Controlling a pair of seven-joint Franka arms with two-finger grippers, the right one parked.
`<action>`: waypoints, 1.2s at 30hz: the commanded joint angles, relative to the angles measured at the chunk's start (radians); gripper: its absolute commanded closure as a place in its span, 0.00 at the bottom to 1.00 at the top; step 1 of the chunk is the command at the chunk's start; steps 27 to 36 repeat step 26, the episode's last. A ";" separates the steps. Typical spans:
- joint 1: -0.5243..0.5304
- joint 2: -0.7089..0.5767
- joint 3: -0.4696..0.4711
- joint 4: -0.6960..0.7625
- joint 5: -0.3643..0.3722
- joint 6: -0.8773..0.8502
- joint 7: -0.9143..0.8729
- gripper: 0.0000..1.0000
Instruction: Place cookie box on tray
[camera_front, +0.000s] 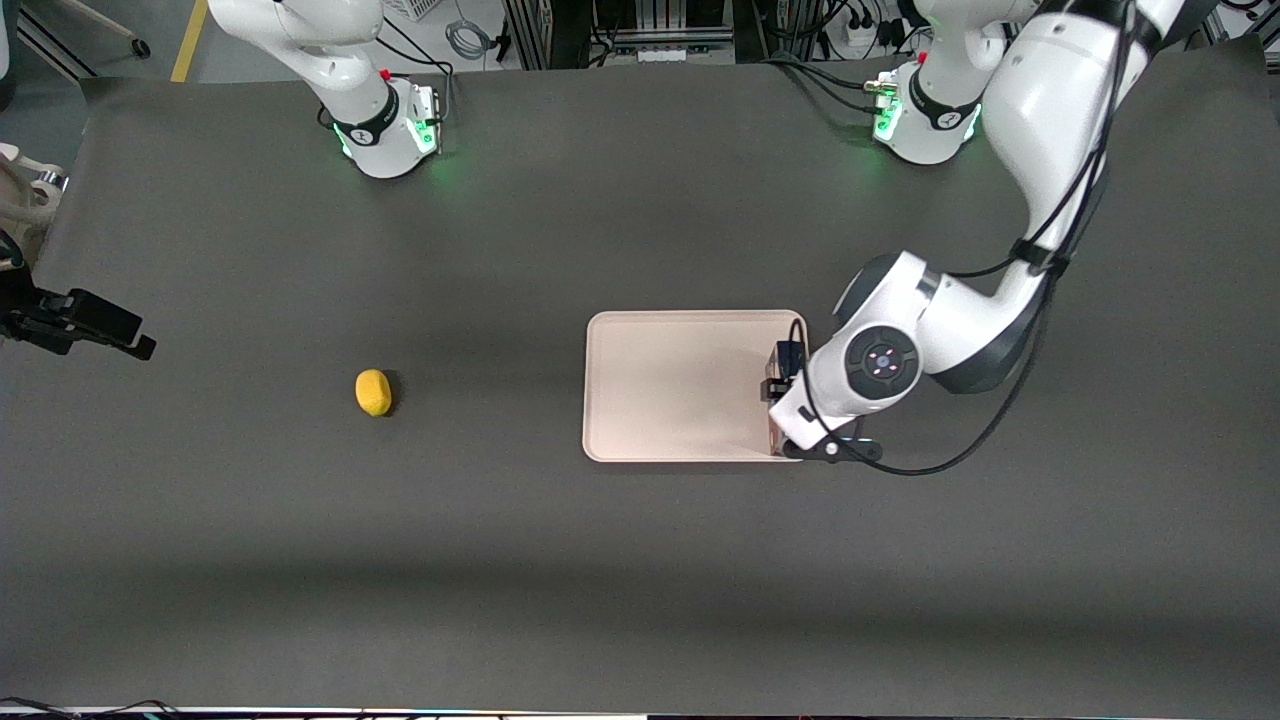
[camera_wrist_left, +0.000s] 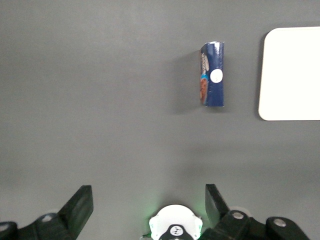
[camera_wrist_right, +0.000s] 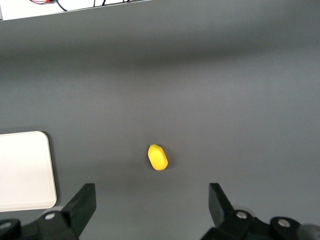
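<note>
The cookie box (camera_wrist_left: 212, 75) is a small dark blue carton with a cookie picture and a white dot. It rests on the dark table beside the short edge of the pale pink tray (camera_wrist_left: 292, 75), a small gap apart from it. My left gripper (camera_wrist_left: 148, 196) hangs high above the table, open wide and empty, well away from the box. In the front view the gripper (camera_front: 812, 418) is above the tray's (camera_front: 670, 385) edge at the working arm's end. The arm hides the box there. Nothing lies on the tray.
A small yellow lemon-like lump (camera_front: 373, 392) lies on the table toward the parked arm's end, well away from the tray. It also shows in the right wrist view (camera_wrist_right: 158, 157). The arm's base (camera_wrist_left: 175, 227) shows between my fingers.
</note>
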 joint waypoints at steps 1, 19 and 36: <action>-0.007 -0.127 0.077 -0.169 -0.028 0.017 0.154 0.00; -0.008 -0.300 0.173 -0.462 -0.088 0.239 0.230 0.00; -0.008 -0.300 0.176 -0.444 -0.099 0.229 0.230 0.00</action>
